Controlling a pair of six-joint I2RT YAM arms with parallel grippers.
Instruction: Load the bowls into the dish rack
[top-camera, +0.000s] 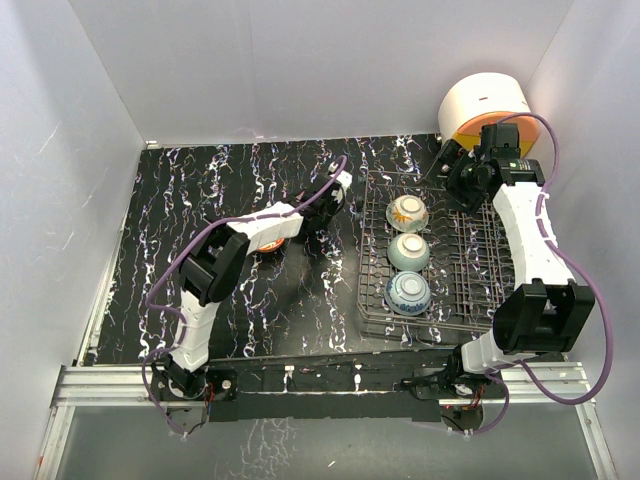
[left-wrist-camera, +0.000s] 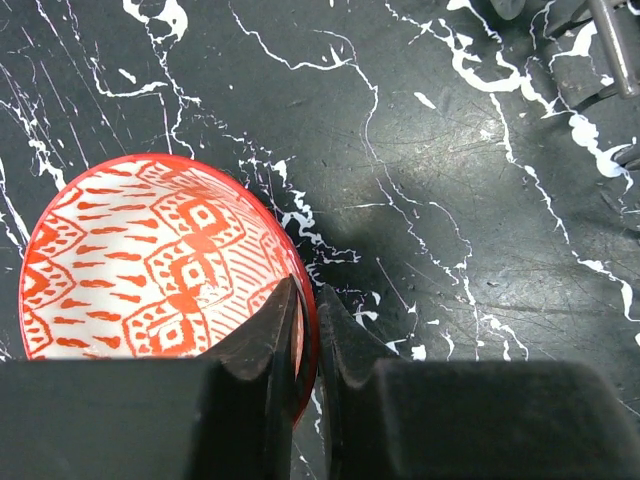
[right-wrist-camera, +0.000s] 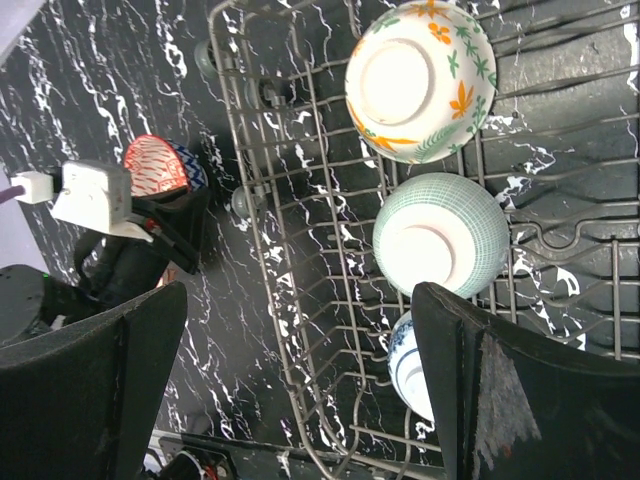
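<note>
No readable text, labels, brands or numbers in any view.

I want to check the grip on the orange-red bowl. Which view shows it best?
Left wrist view: the orange-red bowl is large and sharp, its rim pinched by the left hand. Top external has it nearly all hidden behind the left arm; right wrist shows it small and far off.

Red-patterned bowl (left-wrist-camera: 150, 270), black white-veined table (left-wrist-camera: 450, 200)

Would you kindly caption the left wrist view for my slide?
Left end effector gripping the rim of the orange-red bowl over the black table.
</note>
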